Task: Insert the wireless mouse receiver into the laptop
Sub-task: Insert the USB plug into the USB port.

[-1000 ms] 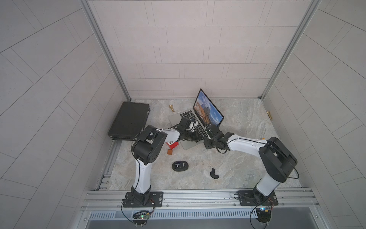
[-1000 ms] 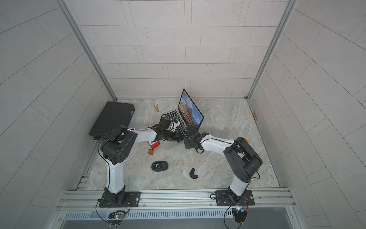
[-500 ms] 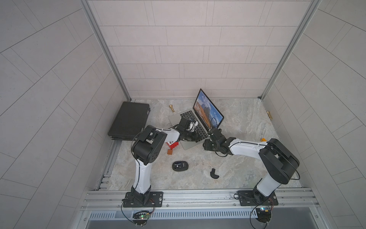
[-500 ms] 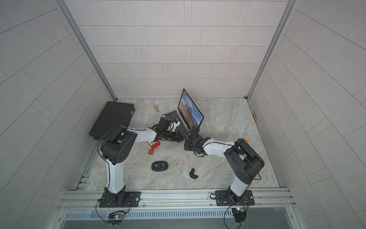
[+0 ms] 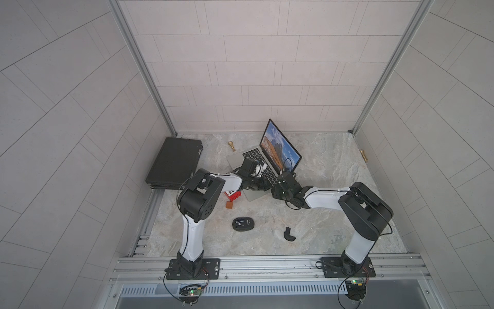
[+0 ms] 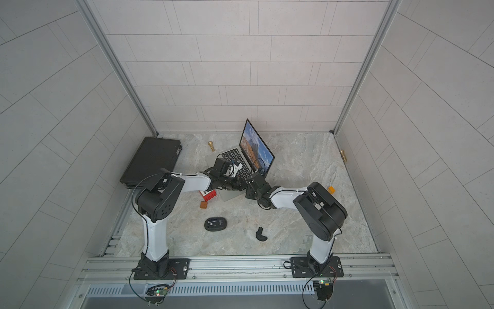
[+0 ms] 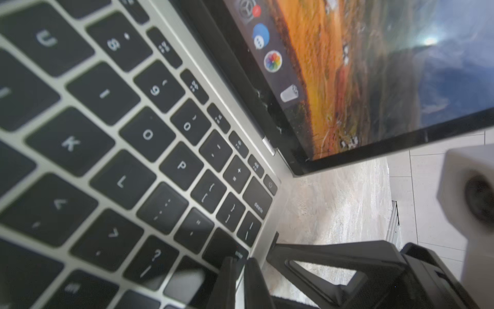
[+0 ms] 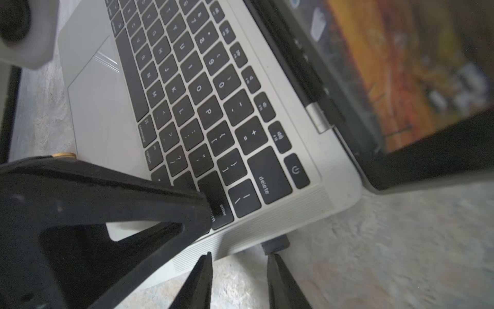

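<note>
The wireless mouse receiver (image 8: 275, 244), a tiny black rectangular nub, juts from the side edge of the slim silver-grey laptop (image 8: 107, 112), level with the enter and backslash keys. I cannot tell whether it is pushed fully home. My right end effector (image 8: 239, 263) sits just off that same edge with its fingers apart and nothing between them. One fingertip (image 8: 274, 270) is right at the nub, though I can't say if it is touching or just short.

My left end effector (image 7: 239, 260) has its fingers drawn together on nothing I can see, with the tips down on the laptop's keyboard at the enter key. The laptop's lid stands open, showing mountains and blue sky.

Further out in a top view, a red studded block (image 5: 234, 194) lies just beside the laptop's near front corner. A small brown block (image 5: 229, 205) lies a little farther from that corner. A black oval mouse (image 5: 242, 223) and a curved black cover piece (image 5: 288, 234) lie well apart from the laptop, toward the arm bases. A small brass peg (image 5: 231, 145) lies near the laptop's far front corner. A flat black textured case (image 5: 175, 163) lies well off the laptop's front edge, by the wall. All of it rests on the marble-patterned table (image 5: 334, 166).
</note>
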Robot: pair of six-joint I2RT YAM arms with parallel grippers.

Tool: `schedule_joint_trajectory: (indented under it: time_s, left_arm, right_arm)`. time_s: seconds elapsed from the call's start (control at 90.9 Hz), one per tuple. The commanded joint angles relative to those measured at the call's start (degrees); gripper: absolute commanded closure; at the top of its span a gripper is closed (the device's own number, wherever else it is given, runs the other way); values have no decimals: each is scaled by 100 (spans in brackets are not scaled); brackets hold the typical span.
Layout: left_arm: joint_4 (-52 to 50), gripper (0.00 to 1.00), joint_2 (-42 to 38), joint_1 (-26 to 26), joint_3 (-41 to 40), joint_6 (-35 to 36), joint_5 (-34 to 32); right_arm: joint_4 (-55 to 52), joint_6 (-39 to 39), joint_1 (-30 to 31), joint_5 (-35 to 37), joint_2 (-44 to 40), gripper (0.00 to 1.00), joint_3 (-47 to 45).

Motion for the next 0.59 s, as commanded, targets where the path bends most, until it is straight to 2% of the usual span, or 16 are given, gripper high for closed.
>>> schedule_joint_trajectory:
  time_s: [0.0,0.165,0.374,0.583]
  left_arm:
    - [-738,88,224,27,-247,88,-250]
    - [-588,86,168,23,-242,46,17]
    - [-510,67,-319,25,-71,-82,278]
    - [-670,52,-1312,32,-406,-214,-89]
  right_arm:
    - [442,-110,-51,413,250,64,1]
    - [719,-231,-211,512,387,64,-38]
    - [684,-545,-477,564,459,64,92]
    - [474,-867,-630,672,69,57,47]
